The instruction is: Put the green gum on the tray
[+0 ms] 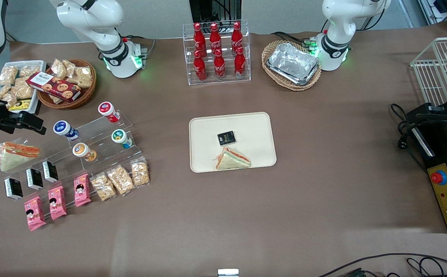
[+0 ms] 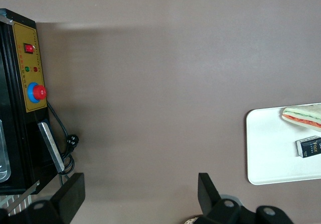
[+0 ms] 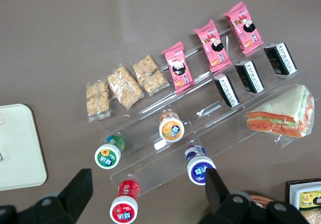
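The green gum [image 1: 120, 137] stands on a clear stepped acrylic rack [image 1: 92, 142], beside the orange-lidded bottle [image 1: 84, 151] and nearer the front camera than the red-lidded one [image 1: 108, 111]. It shows in the right wrist view [image 3: 108, 154] with its green-rimmed lid up. The cream tray [image 1: 246, 127] lies mid-table and holds a sandwich [image 1: 232, 159] and a small black packet [image 1: 226, 137]; its corner shows in the right wrist view [image 3: 17, 148]. My right gripper [image 1: 23, 120] hangs high over the working arm's end of the table, open and empty [image 3: 148, 186], apart from the gum.
The rack also holds a blue-lidded bottle [image 3: 199, 168], black packets [image 3: 249, 76], pink snack bags [image 3: 178, 67], cracker bags [image 3: 123, 86] and a wrapped sandwich [image 3: 281, 116]. A snack basket [image 1: 67, 82] and a cola rack [image 1: 216, 52] stand farther from the front camera.
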You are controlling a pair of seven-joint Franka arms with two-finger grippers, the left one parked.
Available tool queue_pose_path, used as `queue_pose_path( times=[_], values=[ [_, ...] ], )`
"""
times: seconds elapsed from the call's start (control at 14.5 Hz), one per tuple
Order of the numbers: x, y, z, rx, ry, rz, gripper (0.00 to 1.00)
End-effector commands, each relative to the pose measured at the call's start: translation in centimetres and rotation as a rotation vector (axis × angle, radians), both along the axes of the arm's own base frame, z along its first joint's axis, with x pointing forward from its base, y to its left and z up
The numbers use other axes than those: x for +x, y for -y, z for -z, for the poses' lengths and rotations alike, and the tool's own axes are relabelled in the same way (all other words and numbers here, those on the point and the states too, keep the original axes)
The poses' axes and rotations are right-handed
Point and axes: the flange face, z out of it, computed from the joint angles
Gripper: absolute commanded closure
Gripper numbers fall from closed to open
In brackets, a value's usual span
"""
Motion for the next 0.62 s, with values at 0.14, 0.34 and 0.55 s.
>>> queue_pose_path(
  times=[0.14,0.34,0.55],
  values=[
    [0.19,0.06,-0.04,-0.005,0.019,0.004,0.0],
    [0.36,-0.04,-0.07,-0.004,0.026,0.003,0.0],
    [0.33,-0.17,0.03,0.001,0.021,0.004,0.0]
  ],
)
